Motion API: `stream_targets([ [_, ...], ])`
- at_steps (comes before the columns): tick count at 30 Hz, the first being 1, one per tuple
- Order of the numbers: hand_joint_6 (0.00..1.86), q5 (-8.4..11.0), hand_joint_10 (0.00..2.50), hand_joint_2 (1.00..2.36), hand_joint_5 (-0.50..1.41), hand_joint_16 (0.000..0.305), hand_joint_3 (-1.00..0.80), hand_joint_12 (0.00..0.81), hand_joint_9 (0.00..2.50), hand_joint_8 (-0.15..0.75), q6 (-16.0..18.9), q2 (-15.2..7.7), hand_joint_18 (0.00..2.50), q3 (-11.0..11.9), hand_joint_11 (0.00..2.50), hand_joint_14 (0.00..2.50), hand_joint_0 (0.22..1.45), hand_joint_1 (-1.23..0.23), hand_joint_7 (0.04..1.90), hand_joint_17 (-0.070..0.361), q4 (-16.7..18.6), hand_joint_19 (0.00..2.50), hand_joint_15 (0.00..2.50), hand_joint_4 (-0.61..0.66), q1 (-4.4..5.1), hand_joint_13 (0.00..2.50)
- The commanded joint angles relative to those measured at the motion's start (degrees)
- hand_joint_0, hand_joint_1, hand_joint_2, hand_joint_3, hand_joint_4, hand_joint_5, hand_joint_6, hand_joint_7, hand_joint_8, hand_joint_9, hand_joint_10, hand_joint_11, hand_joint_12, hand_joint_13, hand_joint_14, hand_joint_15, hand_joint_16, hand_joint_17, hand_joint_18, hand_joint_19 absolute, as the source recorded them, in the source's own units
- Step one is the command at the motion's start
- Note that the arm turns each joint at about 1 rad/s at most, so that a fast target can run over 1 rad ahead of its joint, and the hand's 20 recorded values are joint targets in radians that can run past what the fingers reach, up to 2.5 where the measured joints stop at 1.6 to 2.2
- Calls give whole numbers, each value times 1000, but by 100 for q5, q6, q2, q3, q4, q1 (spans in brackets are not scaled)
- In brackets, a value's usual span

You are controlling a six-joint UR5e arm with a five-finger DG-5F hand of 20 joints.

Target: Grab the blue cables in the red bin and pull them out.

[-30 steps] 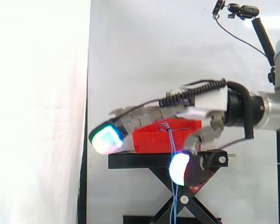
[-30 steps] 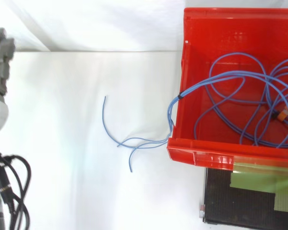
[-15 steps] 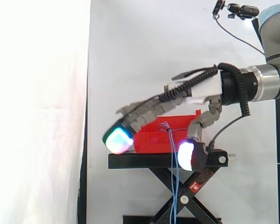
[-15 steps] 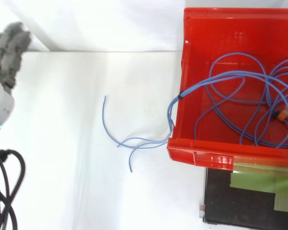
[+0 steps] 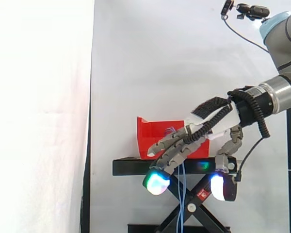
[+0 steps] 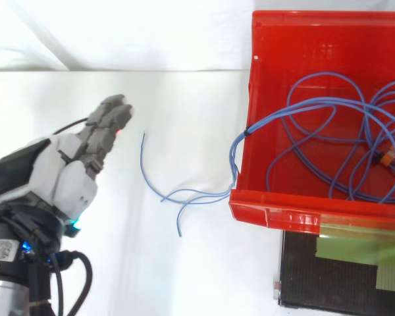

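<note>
The red bin holds a tangle of blue cables. A bundle of them climbs over the bin's left wall, and its loose ends hang outside. In the side view the bin sits on the black stand, with cable ends dangling below it. My hand is left of the bin and apart from the cables. Its fingers stretch out toward the loose ends. From the side, the hand tilts downward in front of the bin, open and holding nothing.
A black scissor stand carries the bin; its top with green tape shows beside the bin's front edge. An orange tag lies among the cables at the bin's right. A white curtain hangs behind.
My hand has swung in from the left edge of the top view toward the loose cable ends, and its fingers have tilted downward. The cables and bin have not moved.
</note>
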Motion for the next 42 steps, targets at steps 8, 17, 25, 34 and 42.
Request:
stream_targets([
  [8,7,424,9,1000,368,49,-1000,320,384,255,-751,5,0,-3,328,6,784,-764,206,109,597,342,218,203,-170,82],
  [17,6,336,9,1000,393,49,-1000,323,416,259,-839,5,0,-55,308,6,787,-779,198,110,1063,316,199,206,-380,109],
  [25,6,257,9,1000,395,49,-1000,323,427,263,-1525,5,0,-55,324,6,788,-780,201,110,1080,316,199,205,-495,110],
  [34,7,222,10,1000,413,49,-1000,322,435,264,-1920,5,0,-55,335,6,790,-781,199,110,905,308,198,204,-591,109],
  [42,10,222,8,1000,487,49,-1000,325,422,263,-2193,5,0,-64,273,6,791,-797,332,109,817,304,204,223,-671,114],
])
